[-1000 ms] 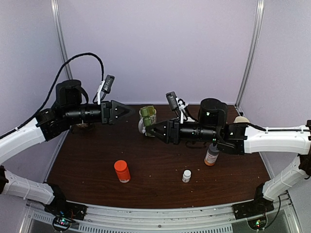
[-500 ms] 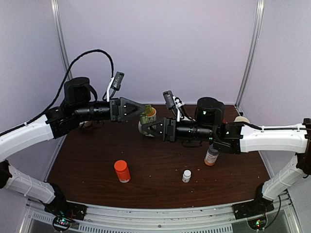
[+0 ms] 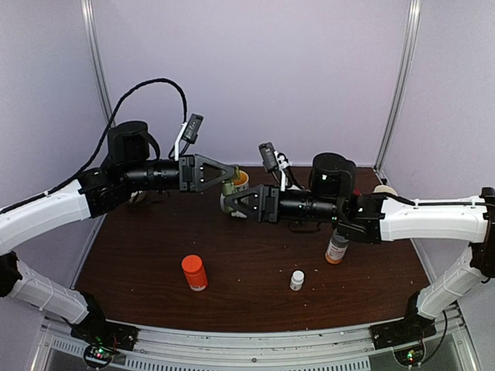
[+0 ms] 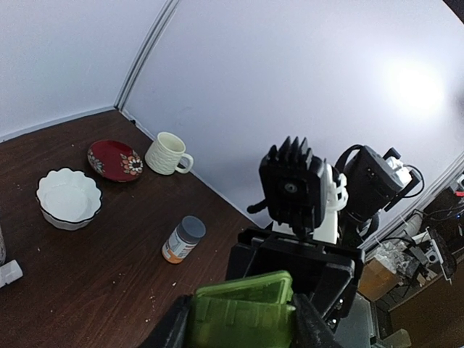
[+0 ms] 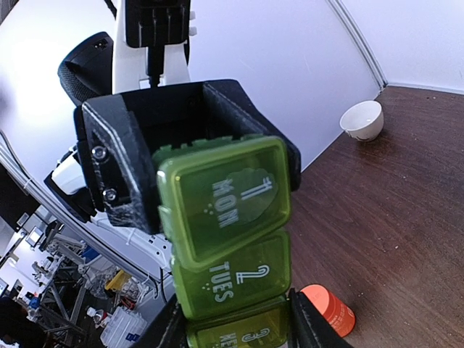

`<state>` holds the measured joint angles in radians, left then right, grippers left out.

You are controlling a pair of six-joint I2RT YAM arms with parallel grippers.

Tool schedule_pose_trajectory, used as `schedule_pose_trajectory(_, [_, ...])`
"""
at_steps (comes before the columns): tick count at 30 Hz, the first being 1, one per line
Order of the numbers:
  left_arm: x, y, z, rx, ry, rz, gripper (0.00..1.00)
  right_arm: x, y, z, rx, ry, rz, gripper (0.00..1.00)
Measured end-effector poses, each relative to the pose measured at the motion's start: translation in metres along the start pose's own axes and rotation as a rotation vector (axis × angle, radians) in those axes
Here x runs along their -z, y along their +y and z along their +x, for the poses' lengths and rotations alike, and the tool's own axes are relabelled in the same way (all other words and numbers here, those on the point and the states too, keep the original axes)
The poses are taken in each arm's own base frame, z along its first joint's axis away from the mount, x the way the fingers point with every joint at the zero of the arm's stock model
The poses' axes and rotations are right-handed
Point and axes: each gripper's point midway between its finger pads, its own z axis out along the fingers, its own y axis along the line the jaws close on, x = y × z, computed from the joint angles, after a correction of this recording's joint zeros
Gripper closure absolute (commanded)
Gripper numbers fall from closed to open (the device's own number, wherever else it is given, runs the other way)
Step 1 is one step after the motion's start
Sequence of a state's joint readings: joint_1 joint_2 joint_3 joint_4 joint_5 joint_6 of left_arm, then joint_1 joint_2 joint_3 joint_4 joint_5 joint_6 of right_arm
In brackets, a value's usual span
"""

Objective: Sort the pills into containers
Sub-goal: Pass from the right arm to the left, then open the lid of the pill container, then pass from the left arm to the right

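Pill box (image 5: pixel 225 210) is up in the air over the far middle of the tabletop (image 3: pixel 139 263), well off every edge. Right hand (image 3: pixel 230 202) clamps one end and left hand (image 3: pixel 230 173) pinches the MON end, both arms stretched level, meeting tip to tip.

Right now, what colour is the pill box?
The pill box is translucent olive green; it shows best in the right wrist view.

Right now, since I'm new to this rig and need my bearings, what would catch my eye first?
The left claw and right claw meet in mid-air above the far middle of the table, both gripping one green pill box whose MON lid looks lifted. Next, the bright orange bottle stands alone near the table's front left.
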<state>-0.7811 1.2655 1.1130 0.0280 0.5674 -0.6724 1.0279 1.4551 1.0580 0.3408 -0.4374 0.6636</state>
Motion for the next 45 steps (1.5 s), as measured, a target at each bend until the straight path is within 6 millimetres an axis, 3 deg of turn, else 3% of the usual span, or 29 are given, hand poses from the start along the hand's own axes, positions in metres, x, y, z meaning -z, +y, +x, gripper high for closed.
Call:
schedule_pose_trajectory(3, [0.000, -0.002, -0.002, -0.001, -0.002, 0.006, 0.65, 0.000, 0.002, -0.002, -0.005, -0.006, -0.011, 0.44])
schedule_pose_trajectory(7, [0.000, -0.004, -0.004, 0.002, -0.004, 0.012, 0.65, 0.000, 0.008, -0.004, -0.007, -0.010, -0.045, 0.27])
schedule_pose_trajectory(13, [0.001, -0.014, -0.010, 0.007, -0.011, 0.051, 0.65, 0.001, 0.021, -0.002, 0.006, 0.000, -0.120, 0.23])
schedule_pose_trajectory(17, [0.001, -0.023, -0.012, 0.015, -0.013, 0.096, 0.65, 0.004, 0.029, 0.003, 0.001, 0.015, -0.175, 0.27])
schedule_pose_trajectory(21, [0.002, -0.031, -0.015, 0.022, -0.015, 0.138, 0.65, 0.006, 0.032, 0.007, -0.011, 0.020, -0.208, 0.39])
schedule_pose_trajectory(32, [0.002, -0.037, -0.015, 0.038, -0.008, 0.175, 0.64, 0.008, 0.039, 0.003, -0.027, 0.001, -0.242, 0.60])
schedule_pose_trajectory(37, [0.002, -0.038, -0.016, 0.037, -0.007, 0.180, 0.58, 0.008, 0.039, 0.002, -0.027, -0.002, -0.242, 0.70])
schedule_pose_trajectory(41, [0.002, -0.038, -0.015, 0.039, -0.006, 0.181, 0.33, 0.008, 0.039, 0.002, -0.025, -0.003, -0.240, 0.77])
schedule_pose_trajectory(45, [0.001, -0.037, -0.014, 0.043, -0.001, 0.173, 0.21, 0.008, 0.039, 0.000, -0.026, -0.016, -0.239, 0.77])
